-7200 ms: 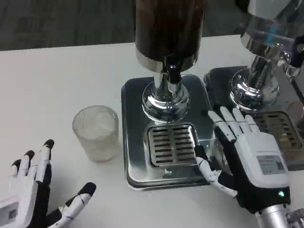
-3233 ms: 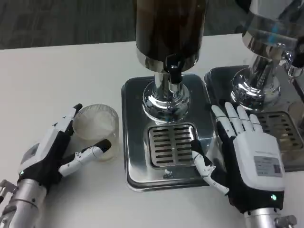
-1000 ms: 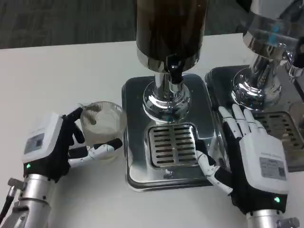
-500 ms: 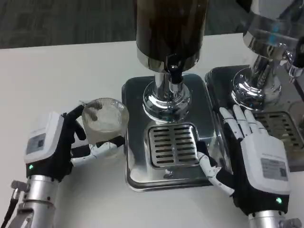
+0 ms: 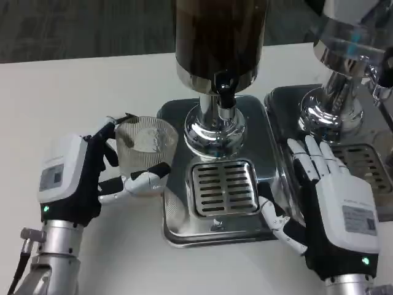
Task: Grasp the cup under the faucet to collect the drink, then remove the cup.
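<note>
Your left hand (image 5: 73, 181) holds the cup (image 5: 145, 153): the thumb lies across its near side and the other fingers curl around the far side, so the cup is closed in between them. The cup stands upright, or nearly so, at the left edge of the steel tray (image 5: 175, 221), with its right side just over the tray's rim. I cannot tell if its base rests on the table or is a little lifted.

The relation that matters is this: the faucet (image 5: 225, 98) and the grate (image 5: 223, 187) under it lie to the right of the cup, further in on the tray. So, in my judgement, the next move goes sideways to the right, keeping the cup vertical, until its mouth is under the faucet.

Your right hand (image 5: 334, 209) lies flat and open at the tray's right edge, holding nothing. The left hand is the nearer one for this work.
</note>
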### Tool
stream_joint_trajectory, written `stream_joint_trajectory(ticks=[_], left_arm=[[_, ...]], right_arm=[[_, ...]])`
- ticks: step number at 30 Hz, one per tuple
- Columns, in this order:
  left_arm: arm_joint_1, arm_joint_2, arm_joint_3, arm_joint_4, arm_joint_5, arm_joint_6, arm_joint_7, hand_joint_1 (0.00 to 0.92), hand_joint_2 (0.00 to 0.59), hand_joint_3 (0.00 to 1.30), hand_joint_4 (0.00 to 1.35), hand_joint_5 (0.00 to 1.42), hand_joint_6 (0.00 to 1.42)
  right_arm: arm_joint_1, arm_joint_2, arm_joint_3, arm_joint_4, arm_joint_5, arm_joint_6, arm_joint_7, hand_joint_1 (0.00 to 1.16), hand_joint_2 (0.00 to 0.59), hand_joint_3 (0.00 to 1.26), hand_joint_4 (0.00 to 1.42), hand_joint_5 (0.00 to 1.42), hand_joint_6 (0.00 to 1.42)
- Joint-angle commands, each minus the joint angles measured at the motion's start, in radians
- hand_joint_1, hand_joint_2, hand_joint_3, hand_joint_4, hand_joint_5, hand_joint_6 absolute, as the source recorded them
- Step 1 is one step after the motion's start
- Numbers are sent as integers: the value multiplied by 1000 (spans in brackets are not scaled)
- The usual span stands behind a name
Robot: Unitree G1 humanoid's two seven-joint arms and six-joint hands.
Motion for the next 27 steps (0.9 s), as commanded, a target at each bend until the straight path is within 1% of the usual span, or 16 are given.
stream_joint_trajectory(ticks=[1, 8, 17, 23, 27], left_arm=[[-4, -1, 2, -32, 11, -9, 24, 366, 77, 410, 623, 857, 1029], [-46, -25, -28, -2, 36, 0, 18, 369, 83, 404, 619, 857, 1029], [-101, -70, -78, 7, 89, 8, 22, 400, 98, 410, 618, 847, 1015], [-167, -110, -112, 77, 112, 28, 22, 404, 99, 403, 609, 845, 1011], [-236, -153, -134, 145, 121, 56, 36, 408, 98, 403, 609, 841, 1011]], right_arm=[[9, -5, -2, -11, -2, -2, 4, 308, 416, 177, 74, 73, 161], [7, -4, -4, -14, -2, 0, 6, 301, 423, 177, 74, 73, 161], [9, -3, -9, -19, -3, 4, 6, 297, 425, 177, 74, 73, 161], [13, 1, -9, -26, -7, 8, 4, 295, 425, 177, 74, 73, 161], [19, 0, -10, -33, -9, 10, 5, 295, 425, 177, 74, 73, 161]])
